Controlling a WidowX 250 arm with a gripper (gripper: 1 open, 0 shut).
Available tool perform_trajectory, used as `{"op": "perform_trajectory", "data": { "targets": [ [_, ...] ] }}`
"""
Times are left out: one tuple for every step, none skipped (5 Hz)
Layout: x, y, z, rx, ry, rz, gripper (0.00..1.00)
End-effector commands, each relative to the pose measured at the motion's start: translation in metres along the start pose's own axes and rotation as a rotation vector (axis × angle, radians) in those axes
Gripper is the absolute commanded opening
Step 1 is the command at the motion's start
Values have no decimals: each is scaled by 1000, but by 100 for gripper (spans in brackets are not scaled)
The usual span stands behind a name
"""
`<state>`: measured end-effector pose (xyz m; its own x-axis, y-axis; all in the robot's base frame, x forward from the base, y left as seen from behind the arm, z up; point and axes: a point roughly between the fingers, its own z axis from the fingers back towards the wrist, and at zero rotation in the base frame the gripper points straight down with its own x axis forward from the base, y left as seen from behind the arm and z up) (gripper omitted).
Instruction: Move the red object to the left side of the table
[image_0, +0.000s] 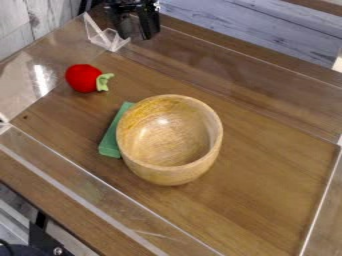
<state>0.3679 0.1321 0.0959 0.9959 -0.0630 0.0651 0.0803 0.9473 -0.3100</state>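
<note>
The red object (86, 77), a small oval toy fruit with a light green stem on its right, lies on the brown wood-grain table (254, 110) near the left wall. My black gripper (134, 24) hangs at the top of the view, above and to the right of the fruit, well apart from it. Its fingers stand open with nothing between them; the upper part of the hand is cut off by the frame edge.
A large wooden bowl (170, 138) stands near the middle, resting partly on a flat green block (112, 136). Low clear acrylic walls (40, 70) edge the tabletop. A clear bracket (102, 37) sits beside the gripper.
</note>
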Motion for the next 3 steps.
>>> {"op": "perform_trajectory", "data": {
  "targets": [
    [5,-25,39,46,-75,31,100],
    [6,-39,48,57,-80,87,100],
    [5,-49,33,79,-42,79,100]
  ]
}}
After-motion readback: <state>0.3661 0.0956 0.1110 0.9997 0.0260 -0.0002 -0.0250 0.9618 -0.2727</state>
